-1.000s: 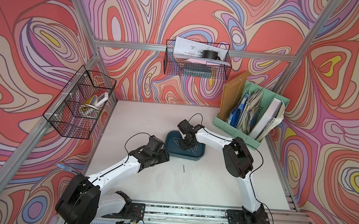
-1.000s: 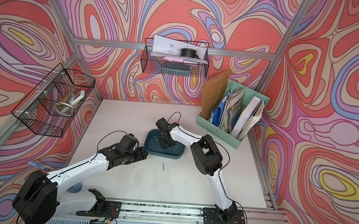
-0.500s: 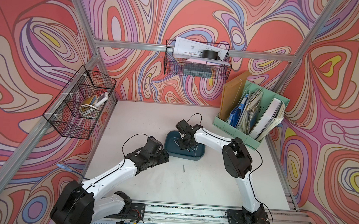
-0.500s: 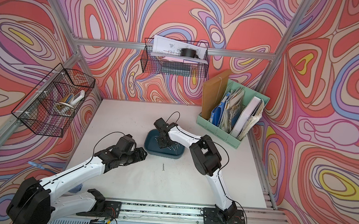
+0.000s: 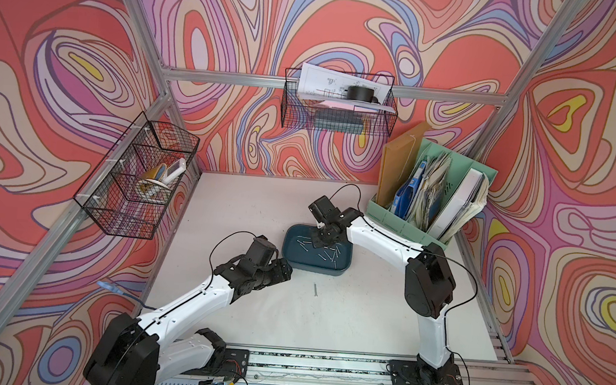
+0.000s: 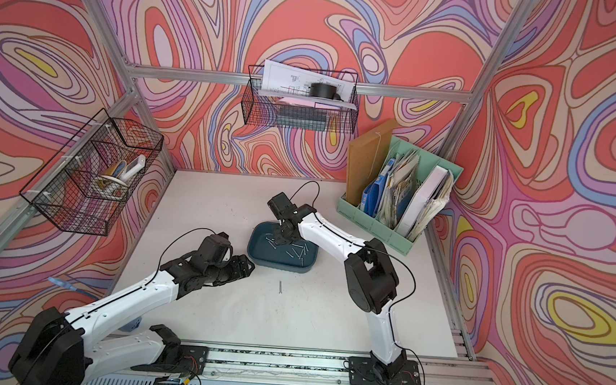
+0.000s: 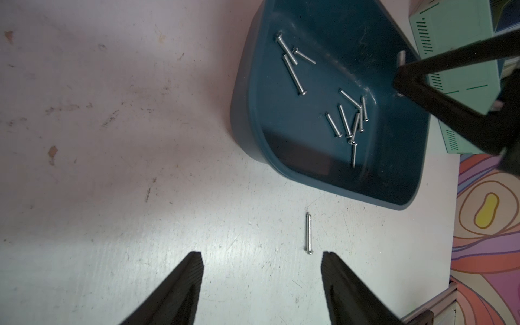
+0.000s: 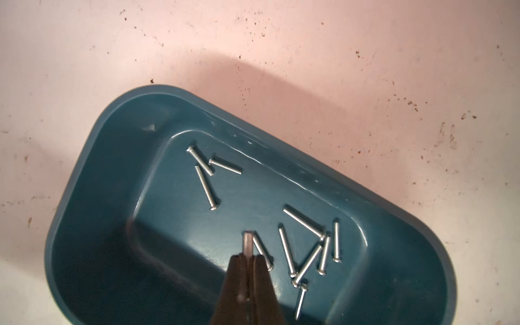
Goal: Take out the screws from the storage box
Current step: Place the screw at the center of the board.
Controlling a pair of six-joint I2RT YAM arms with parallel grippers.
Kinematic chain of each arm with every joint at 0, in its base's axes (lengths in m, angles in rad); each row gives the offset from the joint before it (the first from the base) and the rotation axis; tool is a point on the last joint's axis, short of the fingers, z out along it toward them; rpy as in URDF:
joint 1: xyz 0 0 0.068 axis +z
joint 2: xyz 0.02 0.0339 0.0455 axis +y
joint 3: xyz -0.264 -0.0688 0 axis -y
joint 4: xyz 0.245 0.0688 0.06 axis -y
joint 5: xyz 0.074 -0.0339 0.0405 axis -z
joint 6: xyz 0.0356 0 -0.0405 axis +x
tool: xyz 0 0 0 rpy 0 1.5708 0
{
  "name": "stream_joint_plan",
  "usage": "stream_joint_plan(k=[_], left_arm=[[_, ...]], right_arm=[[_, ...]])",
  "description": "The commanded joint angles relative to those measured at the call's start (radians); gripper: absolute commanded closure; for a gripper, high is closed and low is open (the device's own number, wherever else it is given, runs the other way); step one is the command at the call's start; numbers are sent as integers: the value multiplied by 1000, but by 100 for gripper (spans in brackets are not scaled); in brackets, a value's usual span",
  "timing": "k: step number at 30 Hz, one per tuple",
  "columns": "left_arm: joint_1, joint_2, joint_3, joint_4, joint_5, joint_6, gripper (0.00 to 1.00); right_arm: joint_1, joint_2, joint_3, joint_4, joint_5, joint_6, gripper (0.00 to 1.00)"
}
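In both top views the box sits mid-table. My right end effector reaches down into its far half. The left end effector hangs over bare table, just off the box's near corner on its own side. One loose screw lies on the table just in front of the box. In the left wrist view the left fingers stand spread and empty. The loose screw lies between them and the box, nearer one finger, with its long axis pointing at the box wall. In the right wrist view the right fingers are pressed together on a held screw. Its shank runs in line with them and pokes out past the tips. The other screws lie flat on the box floor, a cluster just beside the tips and three farther off. I judge the coming move to be a straight lift over the rim, then a carry toward the loose screw. The right arm has the screw, but the left is nearer that spot.
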Motion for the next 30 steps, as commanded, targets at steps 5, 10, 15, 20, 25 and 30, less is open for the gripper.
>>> stream_joint_plan(k=[5, 10, 15, 20, 25, 30], left_arm=[[-28, 0, -14, 21, 19, -23, 28], [-51, 3, -13, 21, 16, -29, 28], [-73, 5, -14, 21, 10, -34, 29], [-94, 2, -18, 21, -2, -41, 29], [-105, 3, -26, 21, -12, -49, 29], [-118, 3, -38, 20, -18, -60, 29]], right_arm=[[27, -107, -69, -19, 11, 50, 100], [69, -209, -167, -32, 24, 94, 100], [142, -341, -306, -40, 40, 177, 100], [209, -428, -425, -22, 49, 268, 100], [222, -432, -522, 44, 33, 311, 100], [235, -364, -564, 102, 16, 323, 100]])
